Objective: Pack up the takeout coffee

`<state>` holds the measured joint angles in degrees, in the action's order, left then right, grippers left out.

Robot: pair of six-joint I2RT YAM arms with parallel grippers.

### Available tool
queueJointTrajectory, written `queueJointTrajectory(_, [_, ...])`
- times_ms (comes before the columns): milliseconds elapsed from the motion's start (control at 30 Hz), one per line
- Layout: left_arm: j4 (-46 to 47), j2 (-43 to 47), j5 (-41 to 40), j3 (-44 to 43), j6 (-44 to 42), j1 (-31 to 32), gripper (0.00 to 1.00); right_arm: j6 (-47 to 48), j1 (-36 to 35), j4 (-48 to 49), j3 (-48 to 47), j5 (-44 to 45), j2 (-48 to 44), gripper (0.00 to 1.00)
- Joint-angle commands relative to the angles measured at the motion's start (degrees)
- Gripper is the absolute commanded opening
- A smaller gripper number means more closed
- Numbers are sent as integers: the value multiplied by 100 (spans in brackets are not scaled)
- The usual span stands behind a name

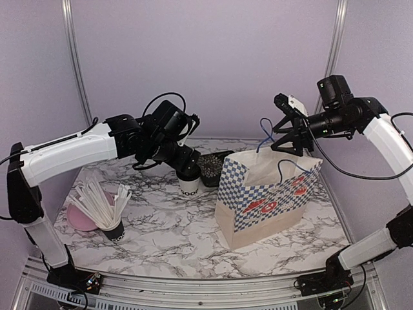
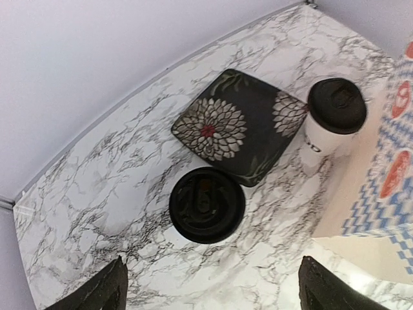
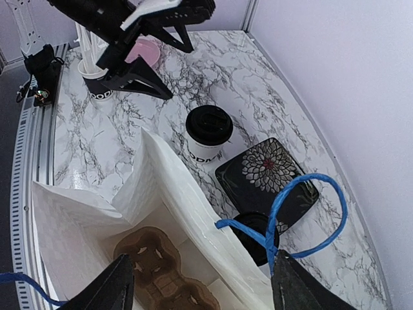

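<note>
Two white paper cups with black lids stand on the marble table. One cup (image 2: 206, 205) is just below and ahead of my open left gripper (image 2: 213, 297); it also shows in the top view (image 1: 189, 186) and the right wrist view (image 3: 208, 132). The other cup (image 2: 335, 110) stands beside the bag, half hidden behind the bag's rim in the right wrist view (image 3: 258, 236). My right gripper (image 3: 203, 294) is open above the open paper bag (image 3: 161, 187), with nothing between its fingers. One blue handle (image 3: 310, 213) lies against its right finger.
A brown cardboard cup tray (image 3: 161, 274) lies in the bottom of the checked bag (image 1: 268, 194). A black floral plate (image 2: 239, 123) sits between the cups. A black cup of white sticks (image 1: 111, 226) and a pink plate (image 1: 80, 216) stand at the front left.
</note>
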<state>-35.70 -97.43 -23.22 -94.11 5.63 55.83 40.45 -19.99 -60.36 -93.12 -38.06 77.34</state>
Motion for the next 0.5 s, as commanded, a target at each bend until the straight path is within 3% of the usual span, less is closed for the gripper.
queueJointTrajectory(0, [-458, -646, -3, -433, -48, -270, 93, -94, 48, 120, -10, -96, -45, 70])
queueJointTrajectory(367, [-912, -1809, 838, -1502, -27, -777, 94, -90, 48, 165, 154, -95, -149, 71])
queueJointTrajectory(467, [-1149, -2072, 928, -1799, 88, -892, 91, -83, 48, 165, 130, -72, -132, 71])
